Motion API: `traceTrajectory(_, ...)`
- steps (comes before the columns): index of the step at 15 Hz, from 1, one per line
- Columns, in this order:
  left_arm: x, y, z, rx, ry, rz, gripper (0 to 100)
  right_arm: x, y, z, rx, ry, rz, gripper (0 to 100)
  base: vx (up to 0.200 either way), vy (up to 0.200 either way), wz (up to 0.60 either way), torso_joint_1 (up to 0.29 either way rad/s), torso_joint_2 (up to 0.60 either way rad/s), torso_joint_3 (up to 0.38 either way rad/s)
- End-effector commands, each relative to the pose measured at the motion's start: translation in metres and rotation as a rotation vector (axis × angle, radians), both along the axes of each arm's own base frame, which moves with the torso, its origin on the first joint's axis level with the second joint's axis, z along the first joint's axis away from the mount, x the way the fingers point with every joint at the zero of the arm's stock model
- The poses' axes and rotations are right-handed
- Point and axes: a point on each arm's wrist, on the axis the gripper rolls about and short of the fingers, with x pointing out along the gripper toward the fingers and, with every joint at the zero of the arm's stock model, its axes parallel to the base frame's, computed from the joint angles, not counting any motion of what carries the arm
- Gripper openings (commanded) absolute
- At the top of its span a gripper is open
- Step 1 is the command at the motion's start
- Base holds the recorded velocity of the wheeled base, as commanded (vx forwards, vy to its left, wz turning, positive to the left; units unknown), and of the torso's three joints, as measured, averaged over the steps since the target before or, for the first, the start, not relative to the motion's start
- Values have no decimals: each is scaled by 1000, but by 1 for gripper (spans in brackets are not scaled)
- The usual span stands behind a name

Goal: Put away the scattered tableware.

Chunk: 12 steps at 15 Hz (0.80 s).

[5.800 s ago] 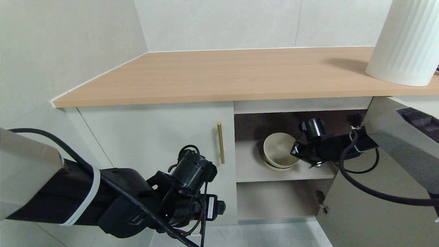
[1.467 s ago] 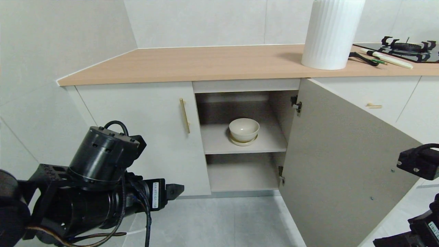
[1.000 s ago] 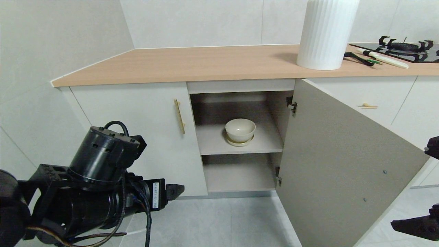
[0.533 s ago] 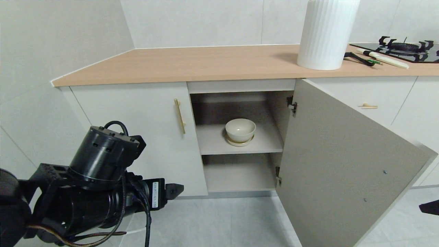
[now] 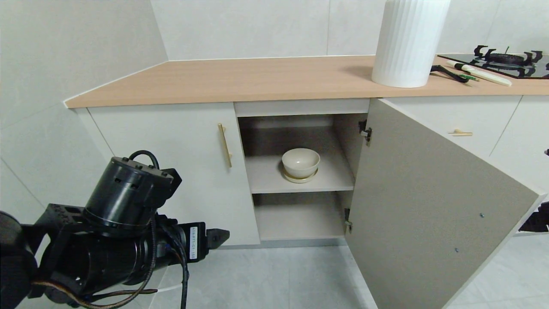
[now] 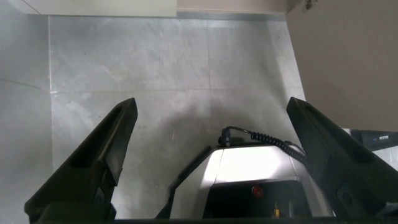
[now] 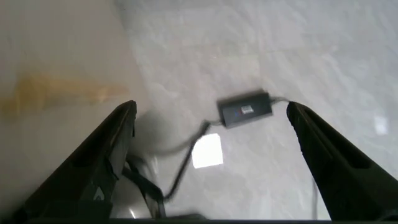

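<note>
A cream bowl (image 5: 300, 161) sits on a small plate (image 5: 300, 177) on the upper shelf (image 5: 330, 180) of the open cabinet. My left gripper (image 5: 218, 238) hangs low at the left, in front of the closed door and well short of the shelf. In the left wrist view the left gripper (image 6: 211, 109) is open over the grey floor with nothing between its fingers. In the right wrist view the right gripper (image 7: 211, 112) is open above the floor, holding nothing. A dark part of my right arm (image 5: 536, 221) shows past the open door's edge.
The cabinet door (image 5: 429, 206) stands swung out to the right. The left door has a gold handle (image 5: 225, 146). On the counter (image 5: 236, 79) are a white ribbed vase (image 5: 409, 43), utensils (image 5: 476, 73) and a gas hob (image 5: 506, 58). A black adapter (image 7: 245, 109) with its cable lies on the floor.
My right gripper has come out of the cabinet, leaving the bowl on the shelf, and has risen and moved out of the head view past the right edge. The camera pulled back earlier; the left arm moved too.
</note>
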Motion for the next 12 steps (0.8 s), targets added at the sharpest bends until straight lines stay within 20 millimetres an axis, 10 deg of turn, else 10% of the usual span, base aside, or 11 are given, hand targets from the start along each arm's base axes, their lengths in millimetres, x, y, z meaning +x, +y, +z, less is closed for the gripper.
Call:
traceTrajectory(1,0,0,1,-2,-3,1,100,12,-2,-14,13,49,-2,100,0,0,0,0,0,0)
traceTrajectory(12,-1,1,2,-5,-7,1,100,23,60,-42,142,-125,226,100,0,0,0,0,0,0)
